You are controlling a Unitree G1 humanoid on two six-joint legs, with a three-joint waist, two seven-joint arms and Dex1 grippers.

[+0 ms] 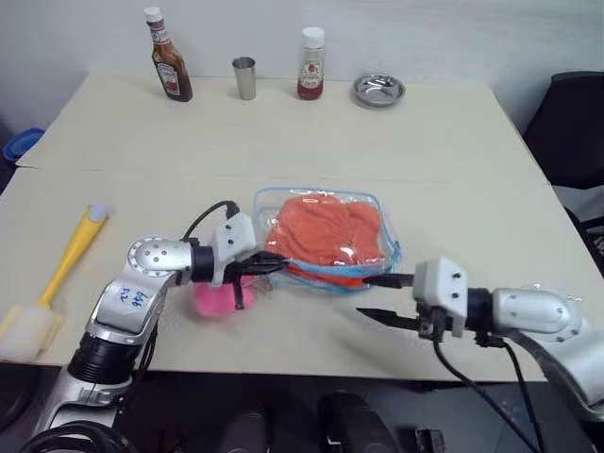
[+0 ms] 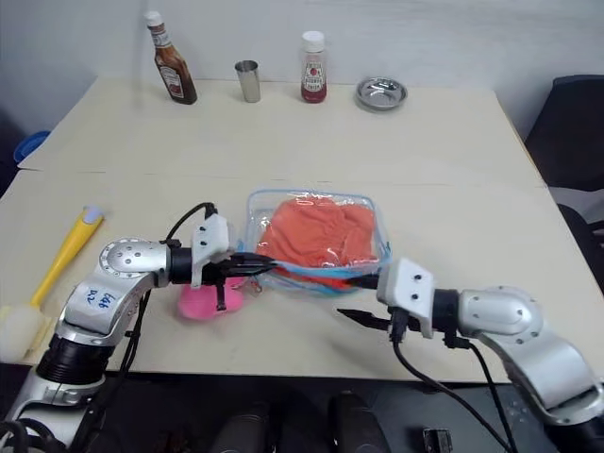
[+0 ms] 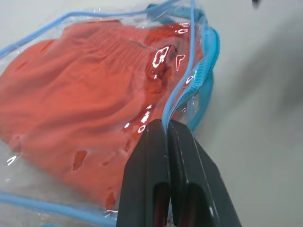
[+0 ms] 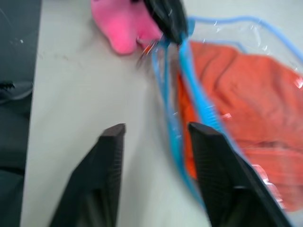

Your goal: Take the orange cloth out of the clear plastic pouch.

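- Our left gripper is clamped on the clear plastic pouch's light-blue zipper edge at seven o'clock.
- The wrinkled orange cloth lies inside.
- Our right gripper, fingers apart, holds nothing; closing on trim alone could drag the pouch.

Pale beige table, plain white wall behind, dark chair — right side

Showing two arms in silver-grey metal housings with rounded joint shells, each ending in a white boxy wrist block just behind a gripper. Carrying two flat black tapered fingers on the left gripper and the right gripper. Trailing black cables behind each wrist block. Bearing blue handwritten marks on the left arm's shell, farther back.
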